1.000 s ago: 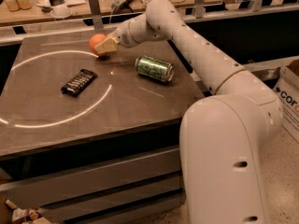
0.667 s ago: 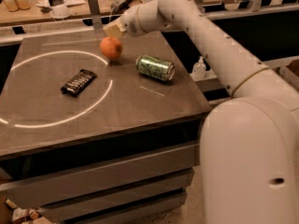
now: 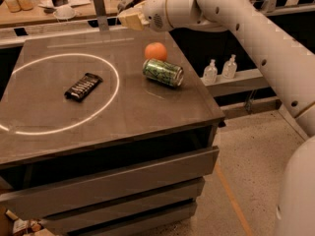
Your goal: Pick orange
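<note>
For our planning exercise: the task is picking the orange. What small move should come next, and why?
Probably lower the claw toward the orange, moving right in the picture. The claw hangs above the far edge of the table, apart from the fruit, which lies free just behind the green can; coming from above seems likeliest to spare the can.

I'm counting on the table (image 3: pixel 147 107): one orange (image 3: pixel 155 51), one green can (image 3: pixel 163 72), one dark bar (image 3: pixel 83 86); beside it two bottles (image 3: pixel 210 72) (image 3: pixel 229 66); above its far edge one gripper (image 3: pixel 129 18).

The white, rounded robot arm (image 3: pixel 256 38) stretches from the view's lower right to upper centre, its tan-tipped gripper (image 3: pixel 132 19) held aloft, pointing leftward.
</note>
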Robot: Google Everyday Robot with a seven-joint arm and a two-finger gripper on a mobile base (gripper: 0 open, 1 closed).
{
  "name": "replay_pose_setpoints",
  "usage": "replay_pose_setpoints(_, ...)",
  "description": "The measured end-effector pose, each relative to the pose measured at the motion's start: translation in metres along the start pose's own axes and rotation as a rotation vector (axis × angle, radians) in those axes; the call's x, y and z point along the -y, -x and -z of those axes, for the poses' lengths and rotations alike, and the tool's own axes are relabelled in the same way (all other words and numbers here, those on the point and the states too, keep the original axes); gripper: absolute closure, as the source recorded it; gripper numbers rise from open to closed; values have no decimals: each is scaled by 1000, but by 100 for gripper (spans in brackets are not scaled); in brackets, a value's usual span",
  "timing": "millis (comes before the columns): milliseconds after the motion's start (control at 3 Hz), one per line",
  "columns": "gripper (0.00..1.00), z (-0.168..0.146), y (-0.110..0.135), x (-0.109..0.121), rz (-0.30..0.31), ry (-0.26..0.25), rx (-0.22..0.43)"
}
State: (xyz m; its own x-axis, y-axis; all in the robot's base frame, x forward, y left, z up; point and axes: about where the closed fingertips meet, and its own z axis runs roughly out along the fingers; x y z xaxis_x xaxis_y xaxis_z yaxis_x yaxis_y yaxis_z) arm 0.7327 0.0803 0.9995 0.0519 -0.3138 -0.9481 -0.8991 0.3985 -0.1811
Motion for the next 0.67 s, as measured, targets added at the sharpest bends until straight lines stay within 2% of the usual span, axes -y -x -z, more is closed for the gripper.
replay_pose_setpoints(333,54,23,-2,-3,-16,-44,-13)
replay_pose_setpoints(667,32,20,-3,-5,-16,-38,-14)
